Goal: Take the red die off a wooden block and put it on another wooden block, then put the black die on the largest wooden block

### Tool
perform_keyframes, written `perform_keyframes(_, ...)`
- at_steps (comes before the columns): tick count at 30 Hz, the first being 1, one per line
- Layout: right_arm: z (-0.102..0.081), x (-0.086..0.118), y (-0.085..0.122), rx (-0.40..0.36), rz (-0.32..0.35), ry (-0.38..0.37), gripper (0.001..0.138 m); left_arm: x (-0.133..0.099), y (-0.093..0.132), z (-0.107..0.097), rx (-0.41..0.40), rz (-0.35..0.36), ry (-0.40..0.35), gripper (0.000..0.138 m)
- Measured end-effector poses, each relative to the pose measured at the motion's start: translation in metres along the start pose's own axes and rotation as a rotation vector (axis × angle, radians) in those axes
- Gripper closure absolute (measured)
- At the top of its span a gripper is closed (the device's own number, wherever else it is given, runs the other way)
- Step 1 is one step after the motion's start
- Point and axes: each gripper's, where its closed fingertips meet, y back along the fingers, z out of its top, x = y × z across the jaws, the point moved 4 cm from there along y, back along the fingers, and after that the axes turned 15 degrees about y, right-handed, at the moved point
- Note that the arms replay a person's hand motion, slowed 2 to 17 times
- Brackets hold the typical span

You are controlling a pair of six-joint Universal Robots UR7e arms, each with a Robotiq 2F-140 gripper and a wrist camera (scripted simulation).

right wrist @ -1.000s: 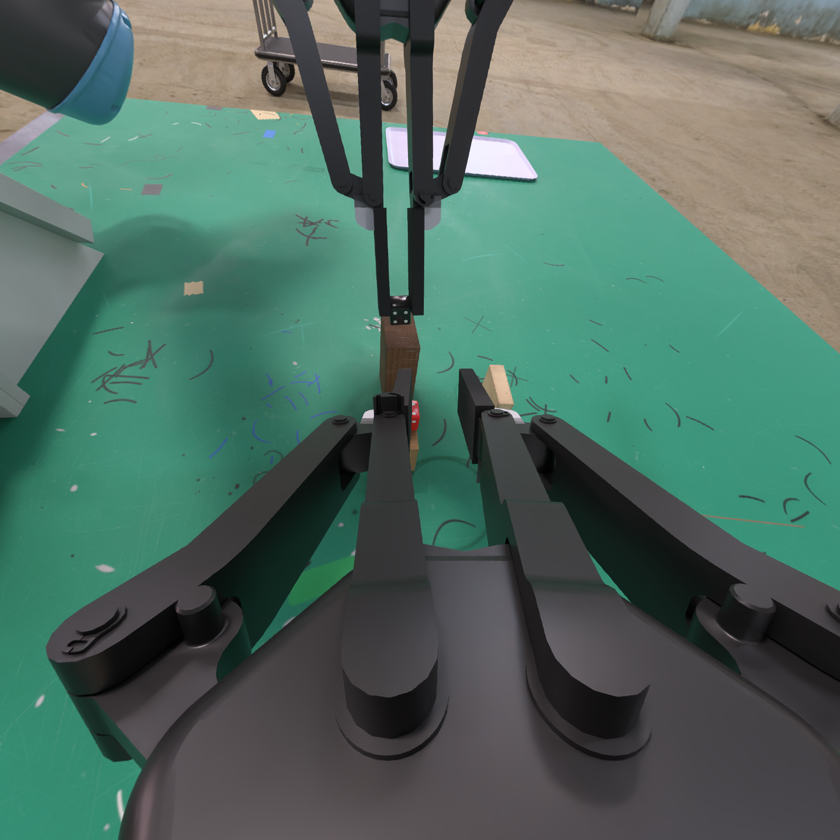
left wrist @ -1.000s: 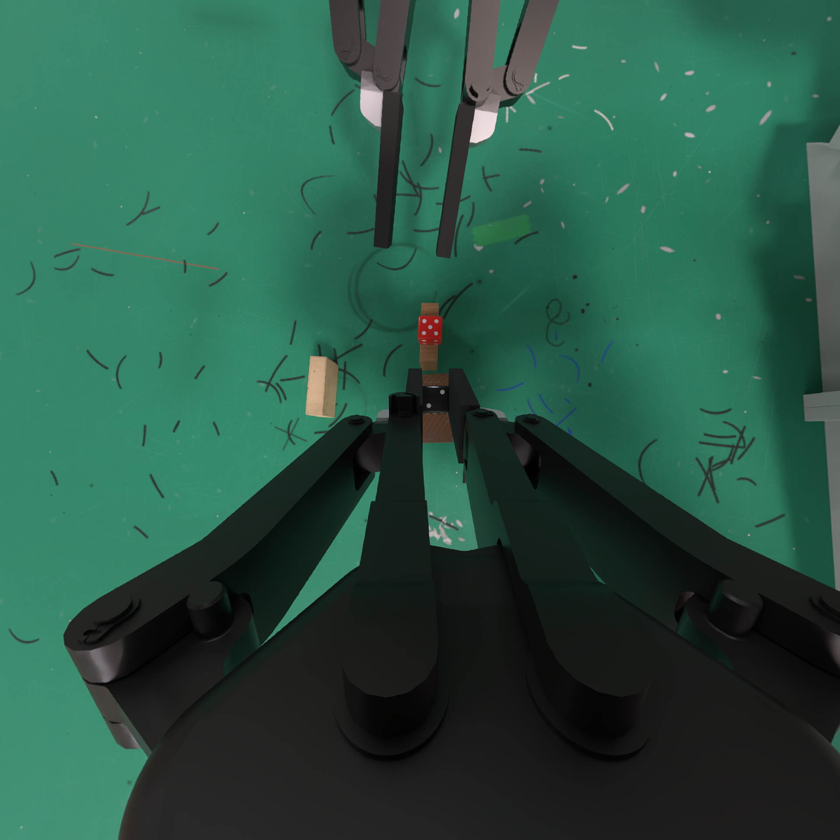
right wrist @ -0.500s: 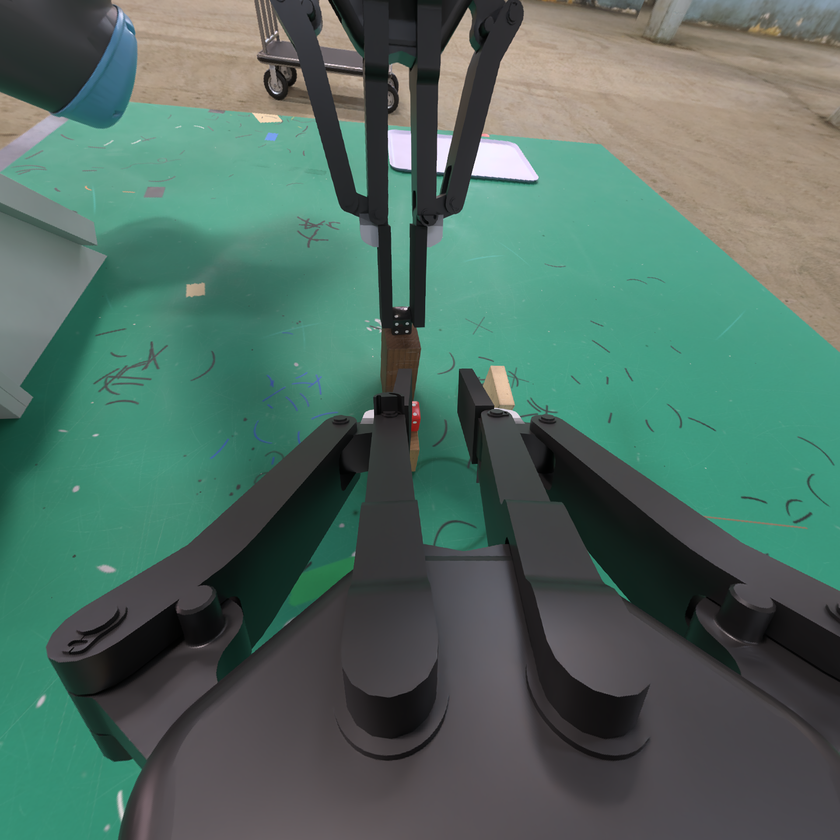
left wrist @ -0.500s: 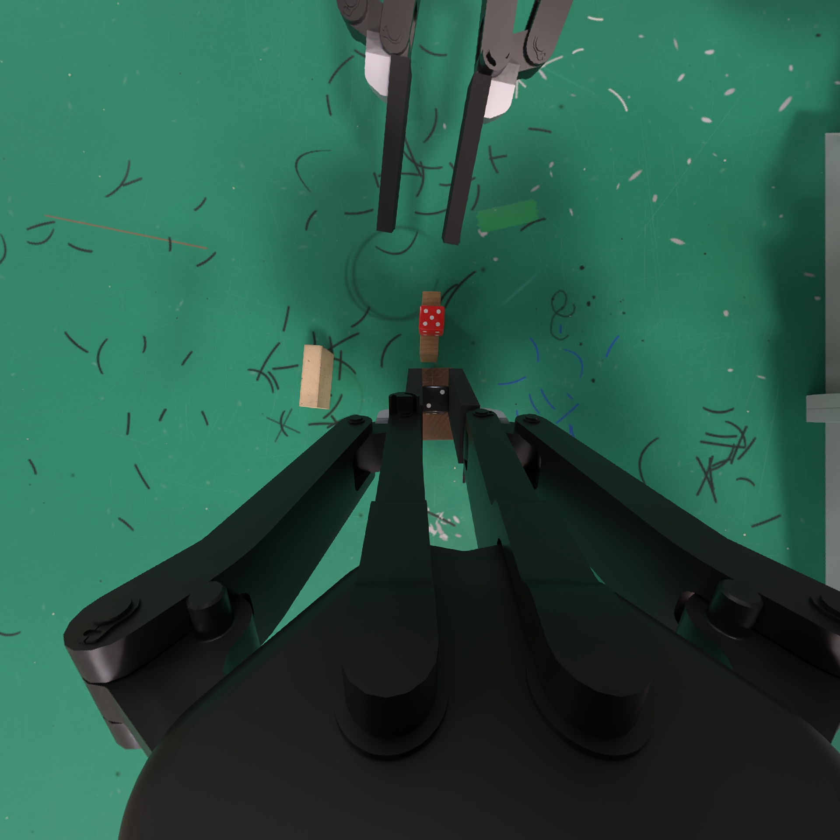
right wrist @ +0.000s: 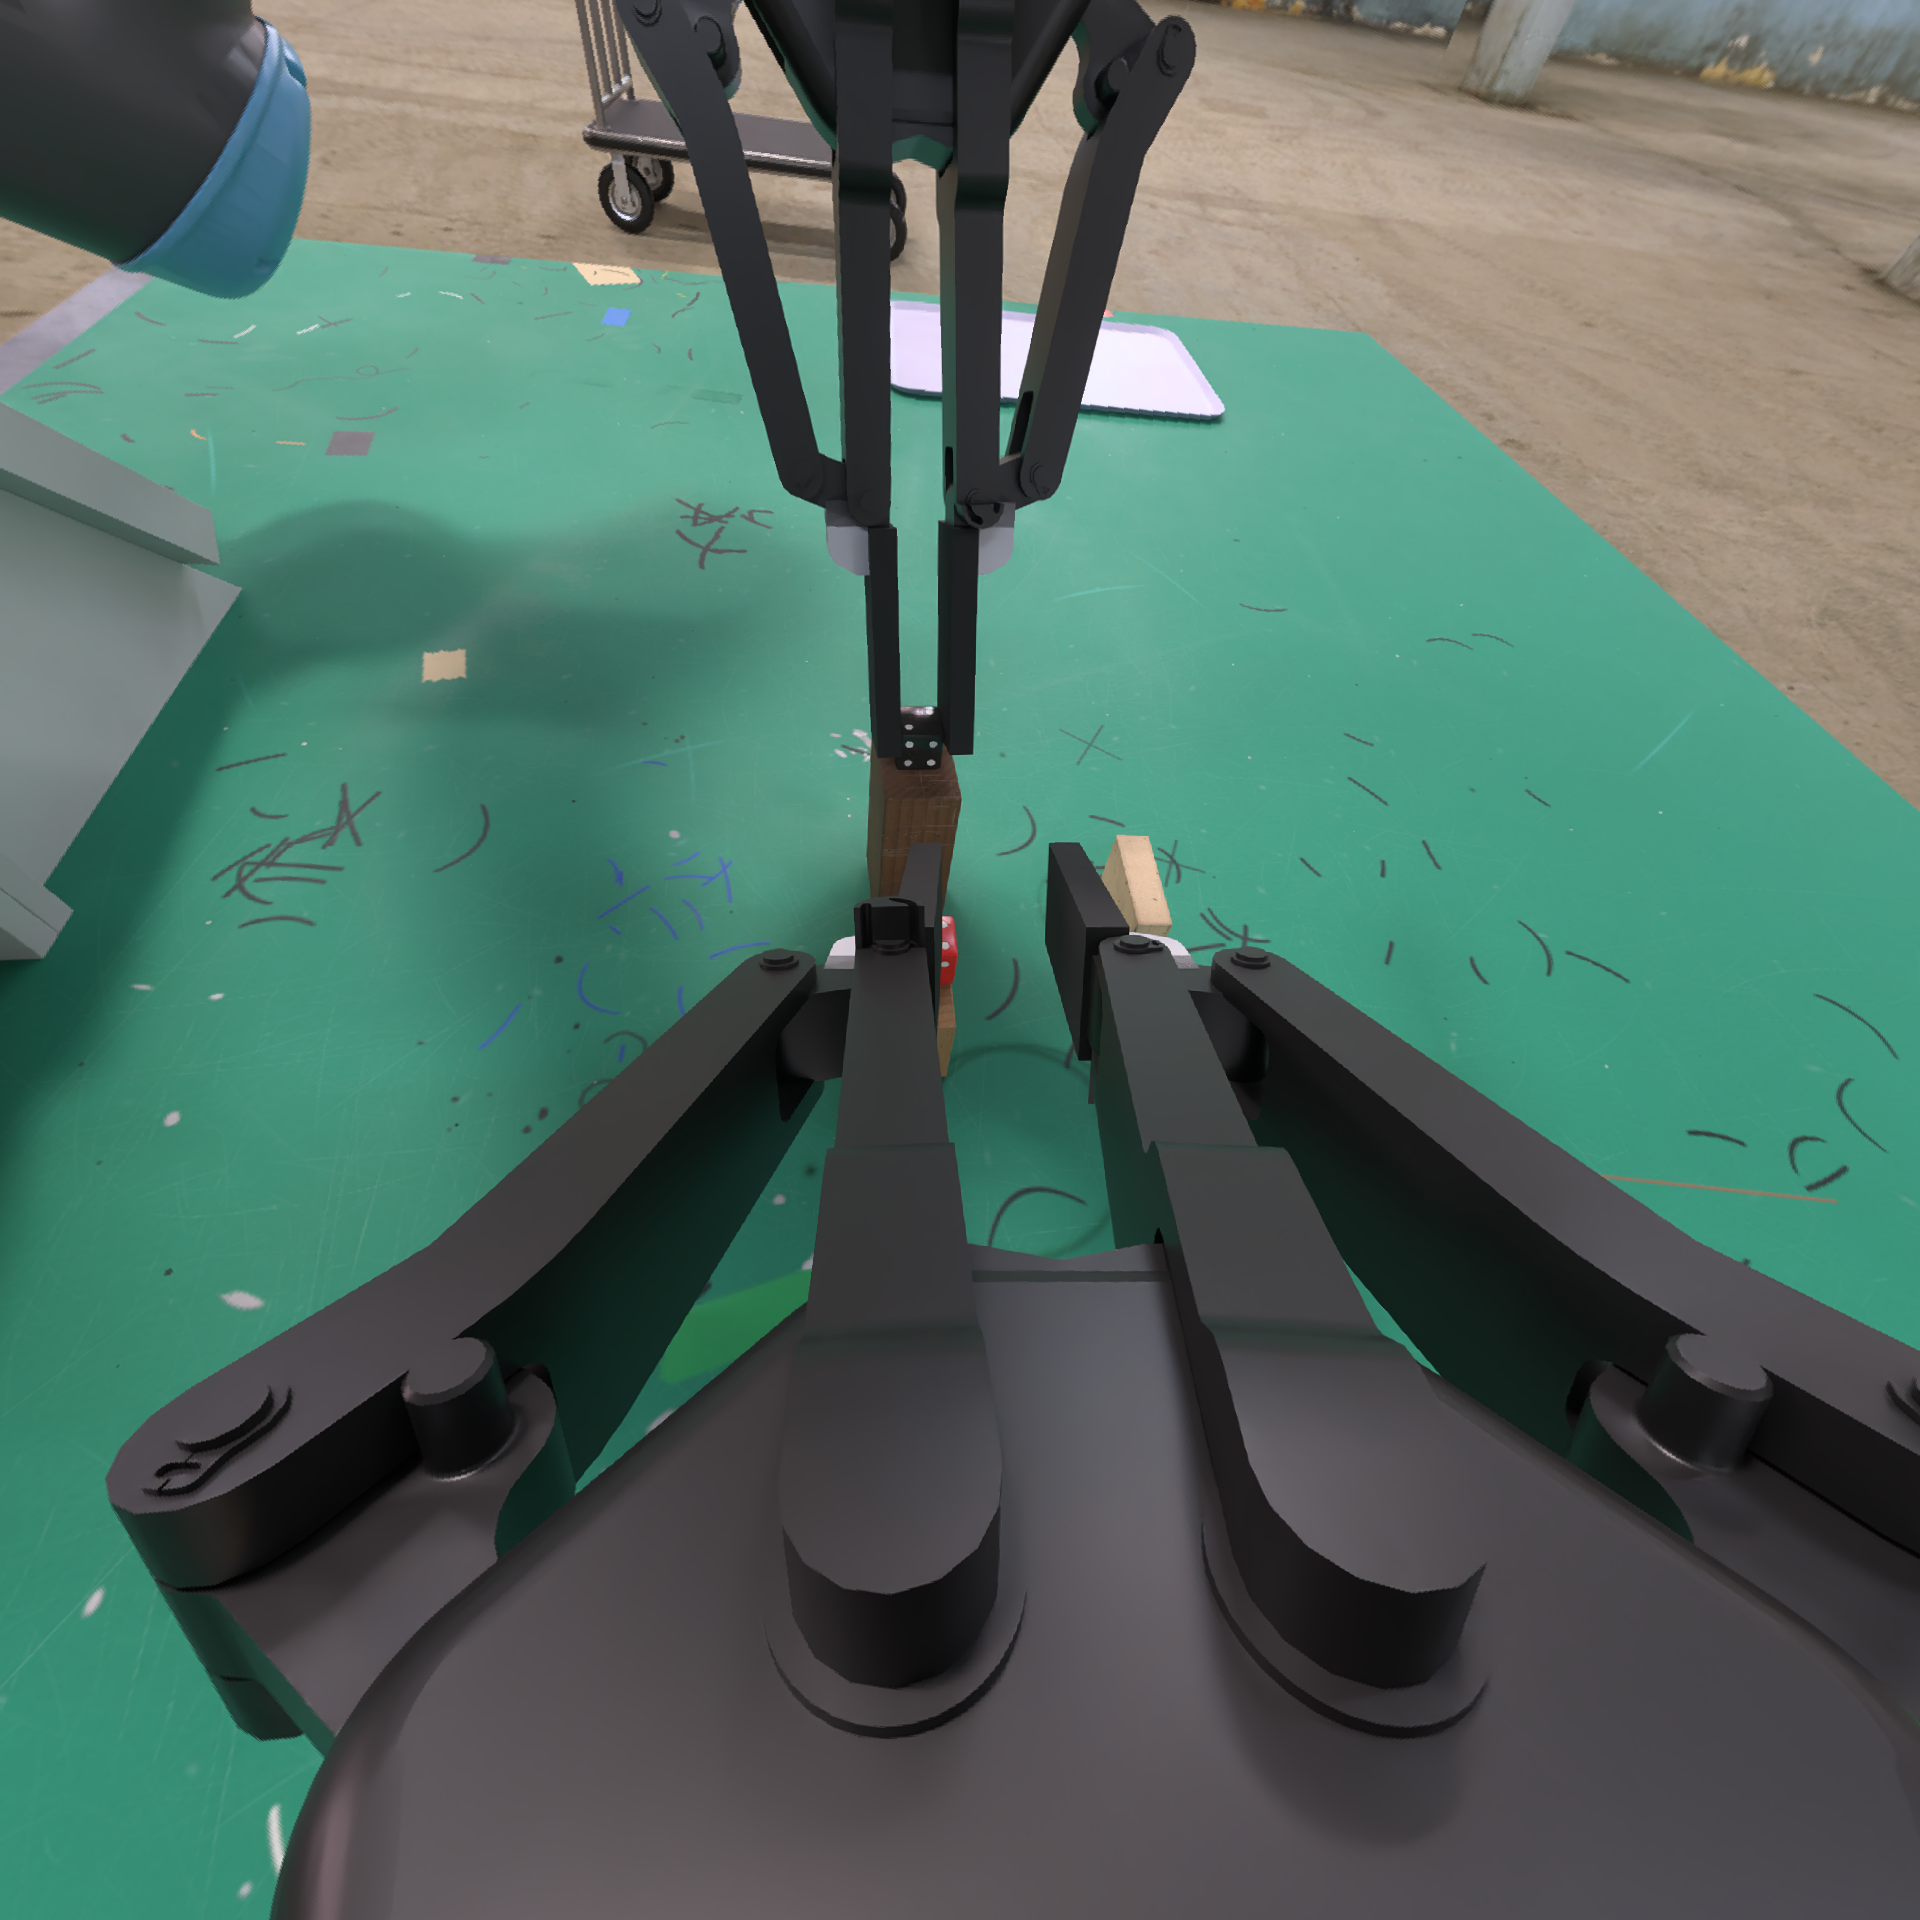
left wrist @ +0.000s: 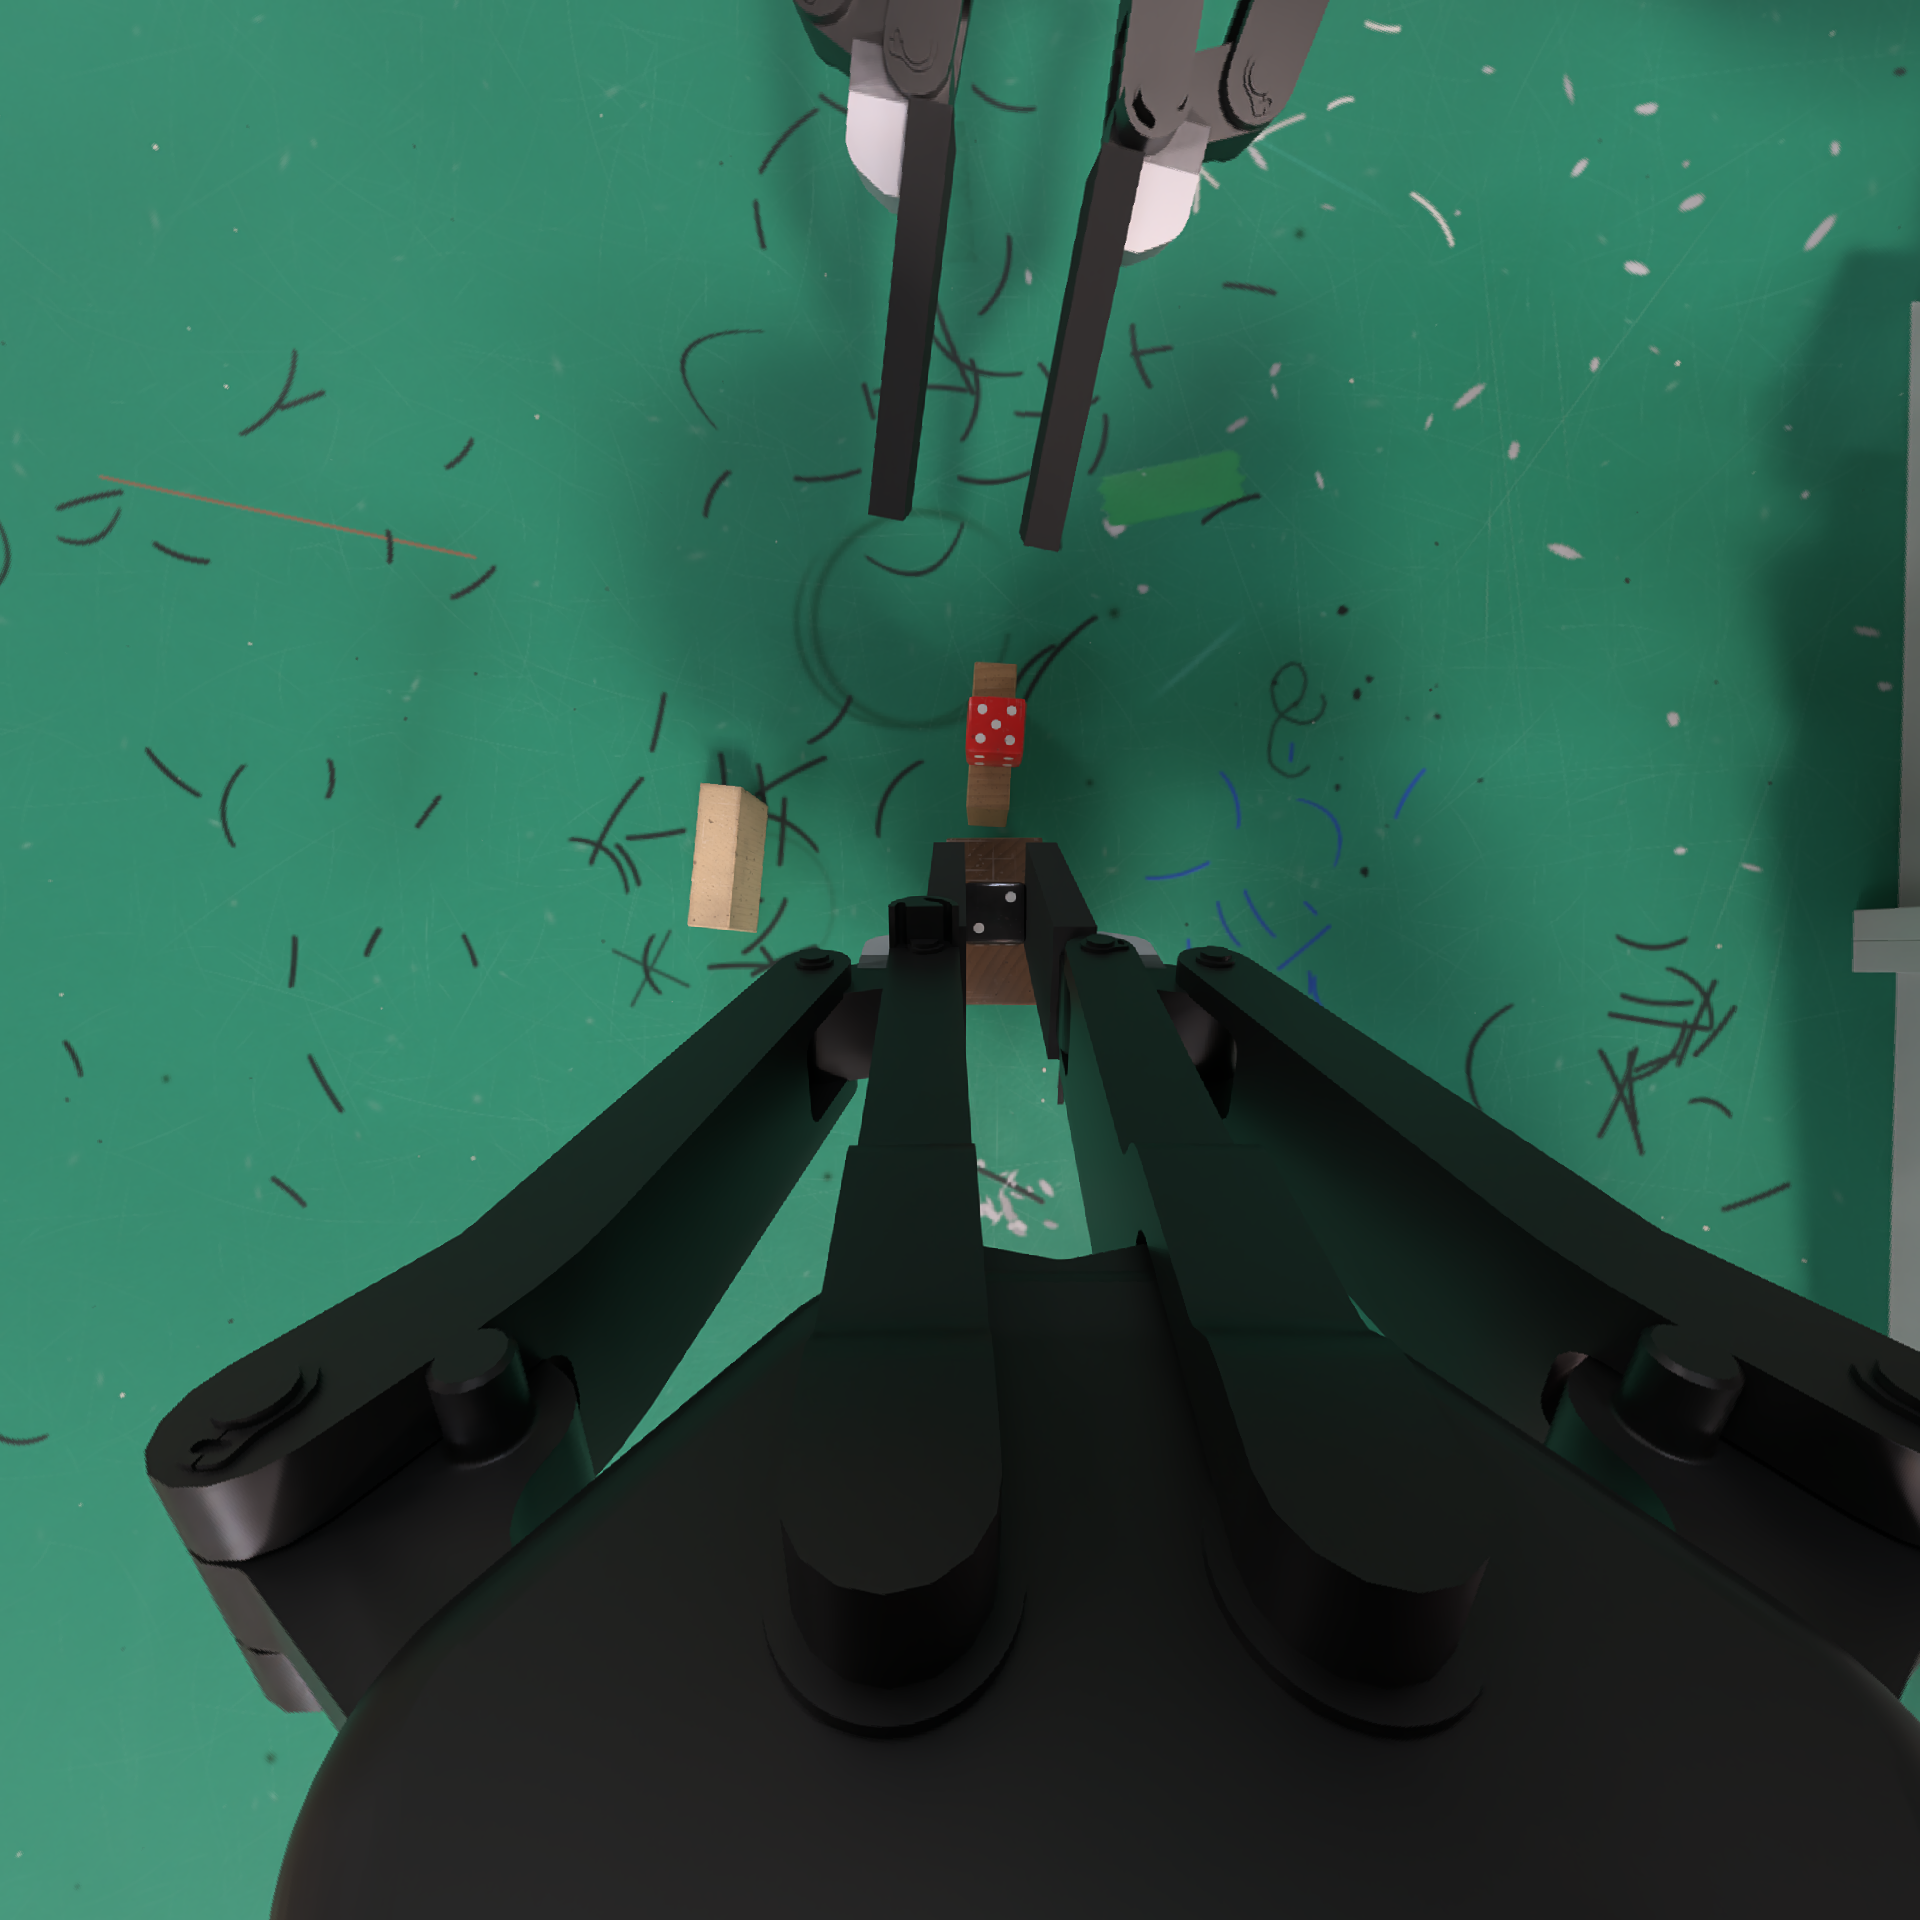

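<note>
Fingers of the left gripper [left wrist: 994, 914] pinch the black die [left wrist: 994, 912] at mid-frame, on or just above the dark tall block [right wrist: 914, 821]. Second step nearly done, I judge; next, release gently. Red die [left wrist: 995, 727] sits on a slim block [left wrist: 989, 800]. Right gripper [right wrist: 992, 904], empty, is parted.

Soft, even light from above; my arms throw broad blurred shadows across the green counter [right wrist: 1351, 623]. Both pictures are sharp, without glare. The wide lens stretches the edges strongly.

The left claw [left wrist: 995, 914] pinches the black die [left wrist: 993, 912] above the dark wooden block [left wrist: 1000, 977].
</note>
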Motion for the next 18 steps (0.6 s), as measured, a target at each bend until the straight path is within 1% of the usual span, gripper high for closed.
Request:
perform_keyframes(12,-0.0007,0.0003,-0.0008,0.002,0.002,-0.001,0.112,0.0001,-0.0002,-0.0007,0.016,0.01,0.003,0.123)
perform_keyframes(17,-0.0005,0.0003,-0.0006,0.001,0.001,0.0,0.112,0.0004,-0.0026,-0.0038,0.023,0.008,0.012,0.103)
perform_keyframes(18,-0.0005,0.0003,-0.0005,0.001,0.001,0.0,0.112,0.0006,-0.0027,-0.0041,0.024,0.009,0.014,0.102)
